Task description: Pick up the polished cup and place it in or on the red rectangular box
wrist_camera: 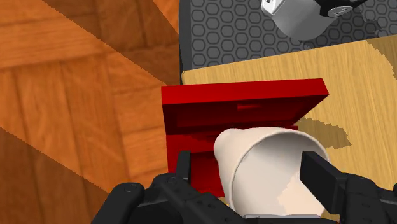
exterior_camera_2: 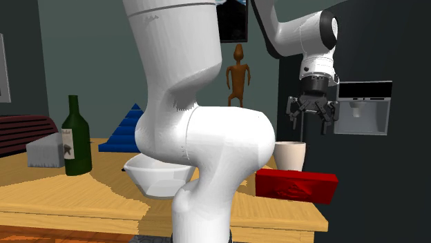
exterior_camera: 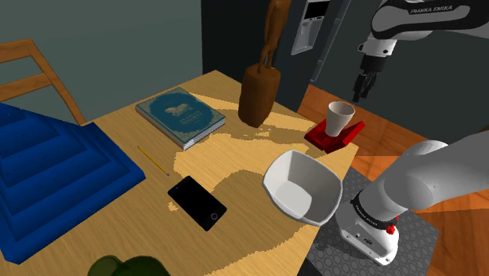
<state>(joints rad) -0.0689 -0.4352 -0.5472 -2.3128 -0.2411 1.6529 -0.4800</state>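
Open gripper (wrist_camera: pixel 248 162) poised over cup (wrist_camera: pixel 273 175) on red box (wrist_camera: pixel 242 108)

Black fingers (wrist_camera: pixel 318 172) spread wide either side, clasping nothing, gripper hovering directly above. Pale cup upright just beneath the gripper, resting on the red box. Placement apparently done, release stage by the look of it. Next: a straight lift clear, without clipping the cup
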